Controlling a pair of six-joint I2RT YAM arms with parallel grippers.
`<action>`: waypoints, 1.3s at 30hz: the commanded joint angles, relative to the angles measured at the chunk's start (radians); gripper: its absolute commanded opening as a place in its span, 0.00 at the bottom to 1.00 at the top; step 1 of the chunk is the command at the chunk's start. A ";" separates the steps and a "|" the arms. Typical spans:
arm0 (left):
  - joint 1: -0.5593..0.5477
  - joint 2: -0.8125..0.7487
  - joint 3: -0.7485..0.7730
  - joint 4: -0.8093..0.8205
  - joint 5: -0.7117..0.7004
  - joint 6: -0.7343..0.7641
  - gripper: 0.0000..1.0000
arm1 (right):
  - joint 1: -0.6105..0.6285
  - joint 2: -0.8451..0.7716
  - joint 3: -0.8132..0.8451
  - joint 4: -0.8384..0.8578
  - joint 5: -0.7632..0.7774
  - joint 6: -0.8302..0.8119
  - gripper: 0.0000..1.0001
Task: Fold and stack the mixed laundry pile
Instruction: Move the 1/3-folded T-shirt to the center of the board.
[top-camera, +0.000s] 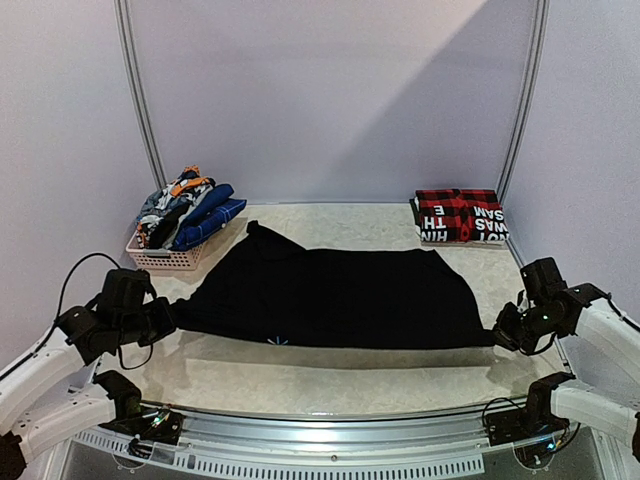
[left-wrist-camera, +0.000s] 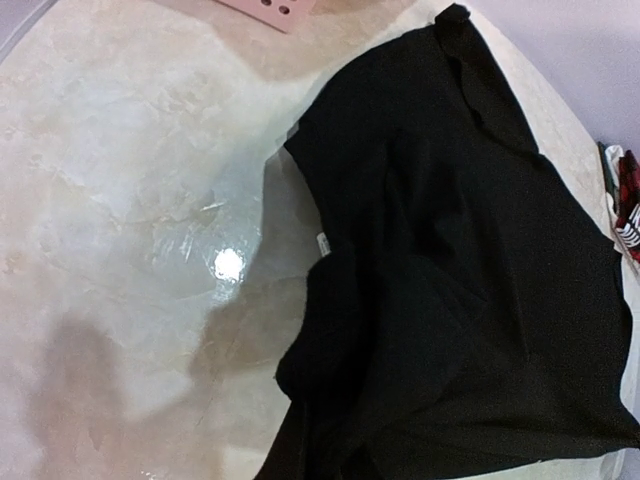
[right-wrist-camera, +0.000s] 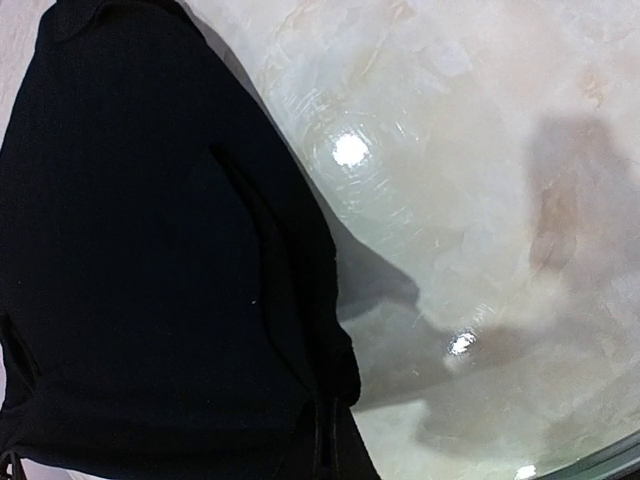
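A large black garment (top-camera: 330, 298) is stretched wide across the middle of the table between my two grippers. My left gripper (top-camera: 172, 318) is shut on its left end, and my right gripper (top-camera: 497, 335) is shut on its right end. In the left wrist view the black cloth (left-wrist-camera: 460, 300) fills the right side and hides my fingers. The right wrist view has the same cloth (right-wrist-camera: 160, 280) over its left half, with the fingers showing at the bottom edge. The rest of the mixed laundry pile (top-camera: 185, 208), in blue, grey and orange, sits heaped at the back left.
The pile rests in a small pale lattice basket (top-camera: 160, 260) by the left wall. A folded red-and-black plaid piece with white letters (top-camera: 460, 215) lies at the back right. Bare marbled tabletop (top-camera: 330, 375) runs along the near edge.
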 joint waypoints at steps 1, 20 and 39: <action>0.001 -0.054 0.028 -0.095 -0.033 -0.034 0.15 | -0.008 -0.014 -0.003 -0.045 0.069 0.014 0.00; -0.001 -0.020 0.041 0.068 -0.137 0.110 0.77 | -0.008 -0.078 -0.075 -0.047 0.143 0.041 0.58; -0.002 0.666 0.279 0.562 0.121 0.377 0.79 | -0.008 -0.056 0.096 0.062 0.350 0.017 0.86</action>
